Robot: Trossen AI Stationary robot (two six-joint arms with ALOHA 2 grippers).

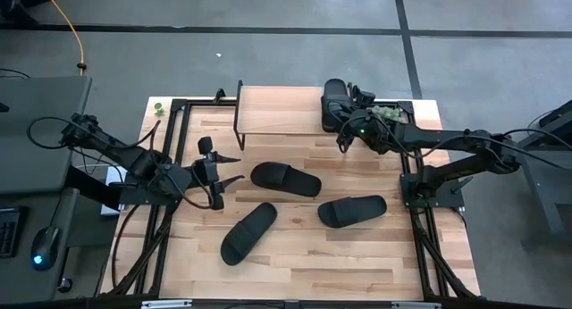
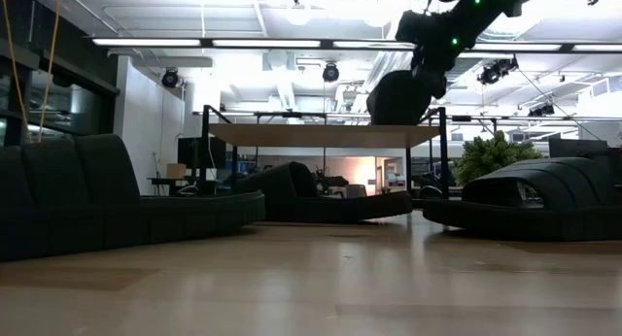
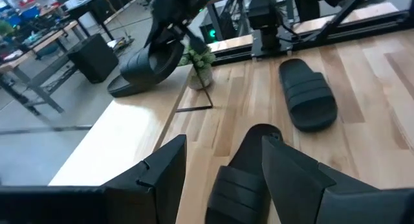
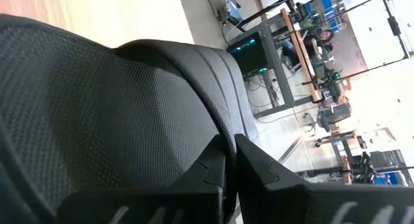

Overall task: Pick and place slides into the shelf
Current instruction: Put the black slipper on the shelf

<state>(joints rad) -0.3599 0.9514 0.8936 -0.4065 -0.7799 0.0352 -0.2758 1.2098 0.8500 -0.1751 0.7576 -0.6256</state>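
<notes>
Right pincer clamps slide

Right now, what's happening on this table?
The right gripper is shut on one black slide, holding it over the right end of the shelf. Three more slides lie on the tabletop. The left gripper hangs open near the closest of them, holding nothing.
</notes>
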